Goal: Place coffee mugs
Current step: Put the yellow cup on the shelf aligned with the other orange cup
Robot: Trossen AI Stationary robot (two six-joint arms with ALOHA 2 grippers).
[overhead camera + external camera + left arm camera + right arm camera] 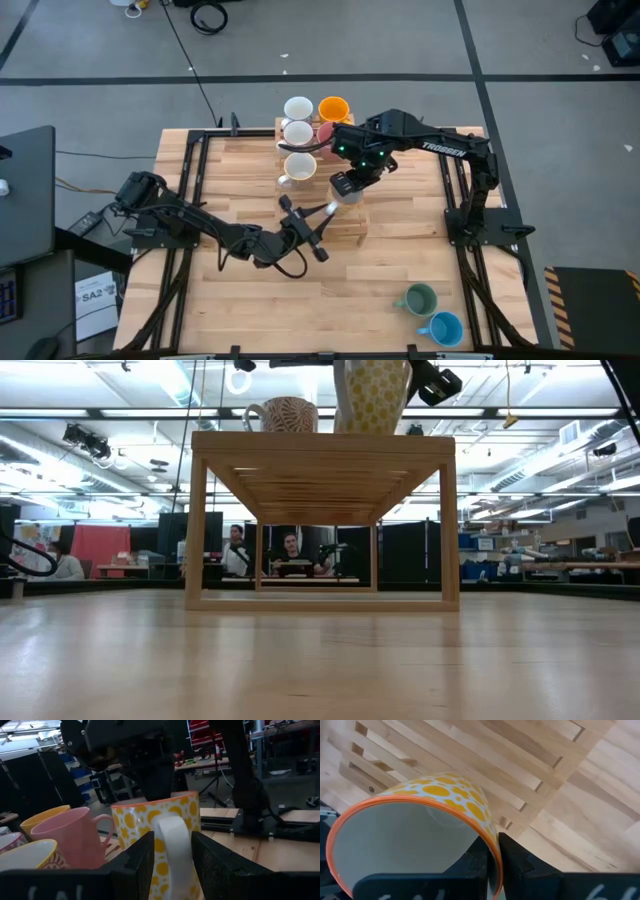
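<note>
The left gripper (322,212) is reaching in from the left side of the table (400,250), and its jaws are standing partway open around the white handle (172,855) of the yellow-dotted mug (347,190); the handle is sitting between the two dark fingers (131,865), close against them on both sides. Just beyond those jaws, the yellow-dotted mug is being held in the air above the wooden rack (320,455), near its front edge.

From above, the right gripper (345,186) is pinching the orange rim (420,802) of that same mug, its jaws closed tight with the thin wall between them.

To the far side of the left jaws, the pink mug (75,837) and the orange mug (333,108) are sitting in the group at the back of the rack, alongside three white mugs (299,135). One of these, a patterned mug (283,415), is showing beside the held one in the low view.

Well apart from both jaws, at the near right corner of the table, the dark green mug (416,298) and the blue mug (443,328) are standing side by side.
</note>
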